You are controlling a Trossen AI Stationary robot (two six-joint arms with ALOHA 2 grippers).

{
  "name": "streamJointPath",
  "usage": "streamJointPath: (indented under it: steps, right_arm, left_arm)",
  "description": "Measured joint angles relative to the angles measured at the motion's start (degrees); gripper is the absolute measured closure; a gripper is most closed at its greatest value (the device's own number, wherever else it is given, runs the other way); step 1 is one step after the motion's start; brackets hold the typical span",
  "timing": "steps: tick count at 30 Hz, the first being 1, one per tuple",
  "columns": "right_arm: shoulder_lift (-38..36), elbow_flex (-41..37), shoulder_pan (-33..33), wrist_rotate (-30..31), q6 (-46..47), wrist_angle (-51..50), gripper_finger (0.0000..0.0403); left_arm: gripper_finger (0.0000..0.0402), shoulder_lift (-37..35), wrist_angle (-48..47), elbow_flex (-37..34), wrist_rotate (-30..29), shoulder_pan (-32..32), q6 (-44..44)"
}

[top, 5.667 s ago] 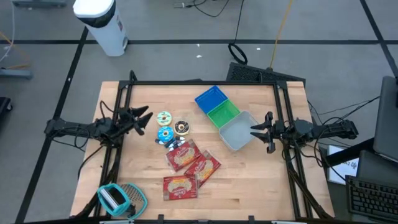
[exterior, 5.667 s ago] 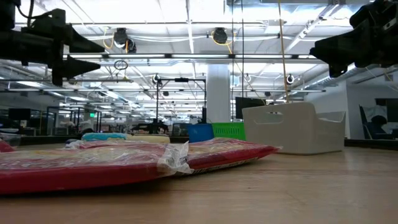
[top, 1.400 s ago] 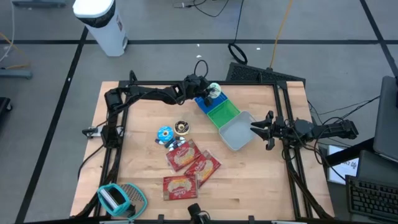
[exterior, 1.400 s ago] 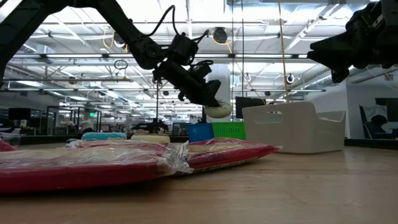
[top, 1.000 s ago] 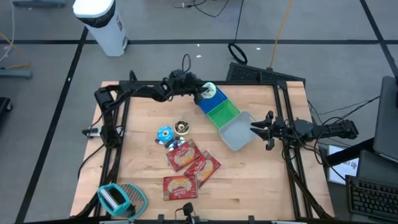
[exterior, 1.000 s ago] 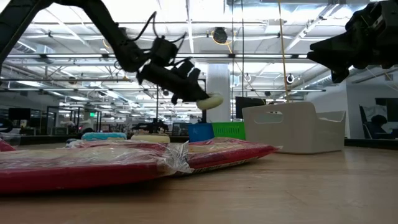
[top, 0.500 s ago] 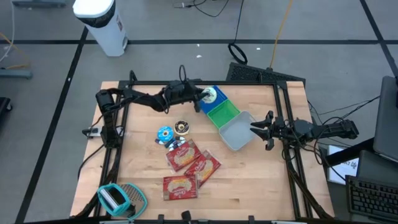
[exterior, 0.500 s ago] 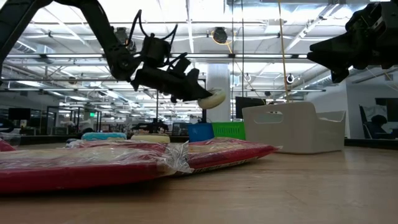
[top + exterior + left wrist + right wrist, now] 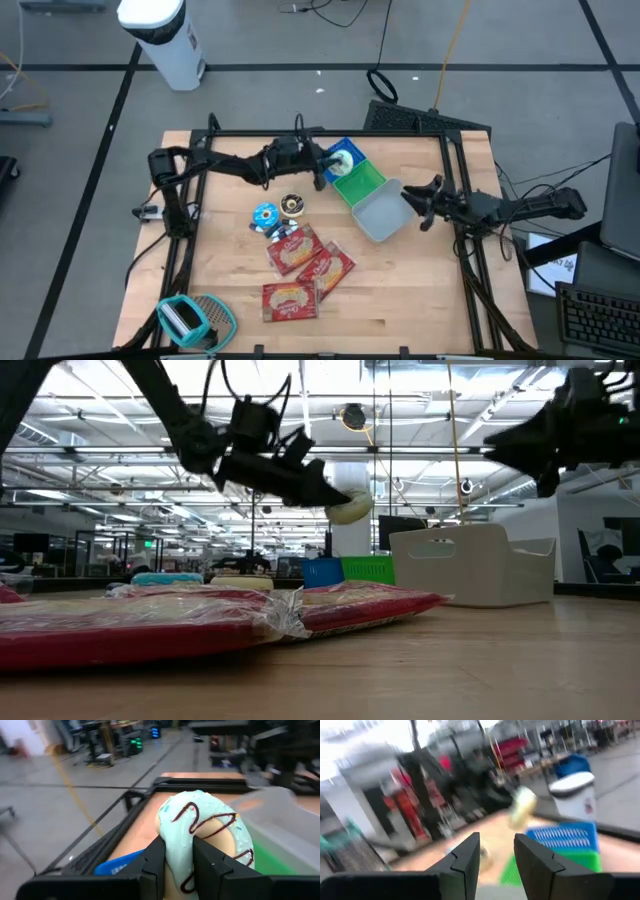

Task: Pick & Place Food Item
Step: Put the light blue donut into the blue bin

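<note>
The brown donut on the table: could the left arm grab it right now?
Probably not yet: the left gripper is shut on the mint donut above the blue bin. The brown donut lies uncovered nearby.

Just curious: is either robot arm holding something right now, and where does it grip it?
The left gripper pinches a mint-frosted doughnut by its ring. The right gripper holds nothing.

The left pincer [image 9: 175, 862] covers the lower middle of the mint-iced doughnut [image 9: 205, 837] it grips, and the left wrist picture's bottom edge cuts the doughnut off. Beside the doughnut, the blue bin [image 9: 117, 865] shows only a corner. Seen from above, the doughnut hides part of the blue bin's floor. The right wrist view is smeared; beyond the doughnut the blue and green bins there can still be made out.
</note>
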Motion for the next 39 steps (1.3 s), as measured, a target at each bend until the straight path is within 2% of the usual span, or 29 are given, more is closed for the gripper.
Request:
streamJointPath:
  steps: [6,11,14,18,21,25,32,35,39]
  right_arm:
    - [19.63,9.97,-6.39,0.77,-0.99,2.25,0.0286]
    - [35.09,19.69,-13.36,-10.76,-2.18,6.20,0.0238]
    - [43.84,25.48,-16.64,-14.52,-0.12,5.64,0.0199]
    - [52.93,31.16,-19.89,-20.90,1.92,5.97,0.0161]
    - [57.92,32.91,-21.43,-27.29,3.42,6.84,0.0149]
    - [61.40,33.31,-22.84,-32.77,5.90,9.96,0.0150]
    - [61.77,33.41,-23.24,-33.09,5.72,10.06,0.0194]
    - [60.88,33.41,-23.23,-33.19,5.50,9.42,0.0223]
    - [60.03,33.43,-23.23,-33.28,4.06,9.23,0.0261]
  left_arm:
    - [0.0325,-3.45,-5.74,1.33,-7.05,-4.96,6.96]
    - [0.0325,-4.17,-5.78,1.42,-9.57,-7.16,8.86]
    - [0.0325,-4.16,-5.83,1.42,-9.86,-8.54,8.87]
    - [0.0325,-4.16,-5.96,1.42,-10.58,-10.25,10.73]
    - [0.0325,-4.16,-6.01,1.42,-13.05,-11.25,12.80]
    - [0.0325,-4.16,-6.31,1.38,-15.90,-12.31,14.46]
    - [0.0319,-4.16,-6.16,1.38,-16.49,-12.66,14.98]
    - [0.0295,-4.16,-6.04,1.38,-17.25,-13.00,15.05]
    - [0.0232,-4.16,-6.26,1.53,-20.38,-13.67,14.87]
